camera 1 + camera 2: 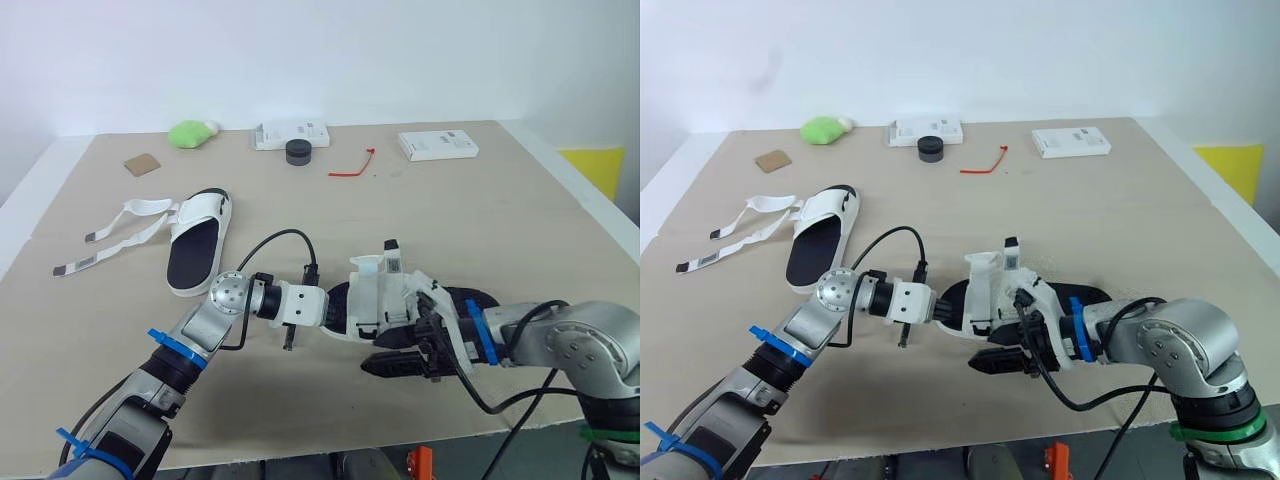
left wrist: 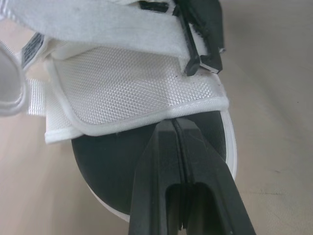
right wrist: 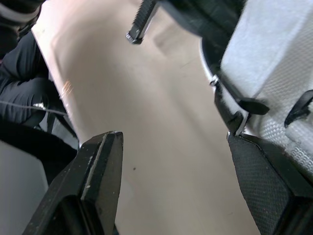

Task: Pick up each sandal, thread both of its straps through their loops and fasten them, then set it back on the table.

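Two sandals sit on the surface (image 1: 500, 230). The near sandal (image 1: 410, 300) lies between your arms, close to the front edge, with its white mesh upper standing up over the black footbed.

Your left pincer (image 1: 335, 312) meets this sandal at the end toward your left. In the left wrist view its fingers (image 2: 156, 176) are pressed together with only a seam between them. Their tips lie over the black footbed, just under the edge of the white upper, and you can see nothing pinched between them.

Your right pincer (image 1: 400, 350) is at the sandal's near side, spread wide and holding nothing. In the right wrist view one finger (image 3: 266, 181) touches the white upper beside a black strap loop (image 3: 234, 110). The other finger (image 3: 100, 176) hangs well apart over bare surface.

The far sandal (image 1: 197, 240) lies well apart from both pincers, further back on your left. Its two white straps (image 1: 120, 225) are undone and spread flat on its left side.

Near the back edge you have a green lump (image 1: 190, 133), a cardboard scrap (image 1: 142, 164), two white boxes (image 1: 292, 133), a black round piece (image 1: 298, 151) and a red tie (image 1: 352, 165).
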{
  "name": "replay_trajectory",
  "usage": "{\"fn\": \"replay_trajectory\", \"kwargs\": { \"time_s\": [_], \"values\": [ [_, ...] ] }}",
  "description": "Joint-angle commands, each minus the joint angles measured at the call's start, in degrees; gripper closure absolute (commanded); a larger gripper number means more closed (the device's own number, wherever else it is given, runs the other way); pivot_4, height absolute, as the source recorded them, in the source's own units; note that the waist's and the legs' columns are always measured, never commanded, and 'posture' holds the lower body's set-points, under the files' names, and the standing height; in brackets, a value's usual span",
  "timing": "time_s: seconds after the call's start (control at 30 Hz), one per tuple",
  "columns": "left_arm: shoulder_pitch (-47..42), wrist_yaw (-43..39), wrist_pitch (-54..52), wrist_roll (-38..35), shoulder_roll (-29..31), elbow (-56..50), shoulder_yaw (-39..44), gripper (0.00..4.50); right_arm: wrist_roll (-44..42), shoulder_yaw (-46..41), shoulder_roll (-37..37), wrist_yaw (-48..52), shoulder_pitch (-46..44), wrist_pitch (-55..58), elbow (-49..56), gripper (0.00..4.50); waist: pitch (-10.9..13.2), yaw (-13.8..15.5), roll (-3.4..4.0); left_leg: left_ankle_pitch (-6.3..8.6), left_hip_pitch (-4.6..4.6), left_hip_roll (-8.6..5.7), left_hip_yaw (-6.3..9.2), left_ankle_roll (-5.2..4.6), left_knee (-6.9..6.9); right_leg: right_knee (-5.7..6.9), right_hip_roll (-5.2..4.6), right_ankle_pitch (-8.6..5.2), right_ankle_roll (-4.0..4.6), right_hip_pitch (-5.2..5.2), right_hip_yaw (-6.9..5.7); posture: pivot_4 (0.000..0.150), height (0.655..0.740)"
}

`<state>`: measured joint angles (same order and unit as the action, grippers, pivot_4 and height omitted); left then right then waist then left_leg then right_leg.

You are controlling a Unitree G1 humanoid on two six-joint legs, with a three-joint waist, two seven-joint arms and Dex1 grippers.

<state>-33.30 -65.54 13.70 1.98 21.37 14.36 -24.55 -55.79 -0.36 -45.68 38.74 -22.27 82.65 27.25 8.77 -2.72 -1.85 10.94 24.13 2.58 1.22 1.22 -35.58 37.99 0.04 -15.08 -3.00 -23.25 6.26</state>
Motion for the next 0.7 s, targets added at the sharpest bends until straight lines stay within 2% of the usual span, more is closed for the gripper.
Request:
{"fn": "replay_trajectory", "kwargs": {
  "time_s": [0.03, 0.43, 0.7],
  "values": [
    [1.84, -1.38, -1.83, 1.97, 0.94, 1.73, -2.57, 4.50, 1.52, -1.62, -0.22, -1.33, -1.77, -1.26, -1.26, 0.82, 0.00, 0.00, 0.00, -0.01, 0.00, 0.00, 0.00, 0.00, -0.01, 0.00, 0.00, 0.01, 0.02, 0.00, 0.00, 0.150, 0.7400],
    [2.17, -1.20, -2.25, 2.04, 1.05, 1.33, -2.42, 4.50, 3.01, -1.98, -4.13, 0.93, -4.62, -3.03, -5.35, 0.82, 0.01, 0.01, 0.02, -0.02, 0.00, 0.01, -0.04, -0.01, -0.05, 0.00, 0.00, 0.04, 0.04, 0.00, 0.03, 0.150, 0.7400],
    [2.11, -1.19, -2.10, 2.08, 0.94, 1.51, -2.47, 4.50, 0.73, -2.97, 0.65, -1.66, -4.30, -0.75, -4.75, 0.82, 0.01, -0.03, 0.03, -0.02, 0.00, 0.04, -0.03, -0.01, -0.05, 0.00, 0.04, 0.06, 0.01, 0.00, 0.04, 0.150, 0.7400]
  ]
}}
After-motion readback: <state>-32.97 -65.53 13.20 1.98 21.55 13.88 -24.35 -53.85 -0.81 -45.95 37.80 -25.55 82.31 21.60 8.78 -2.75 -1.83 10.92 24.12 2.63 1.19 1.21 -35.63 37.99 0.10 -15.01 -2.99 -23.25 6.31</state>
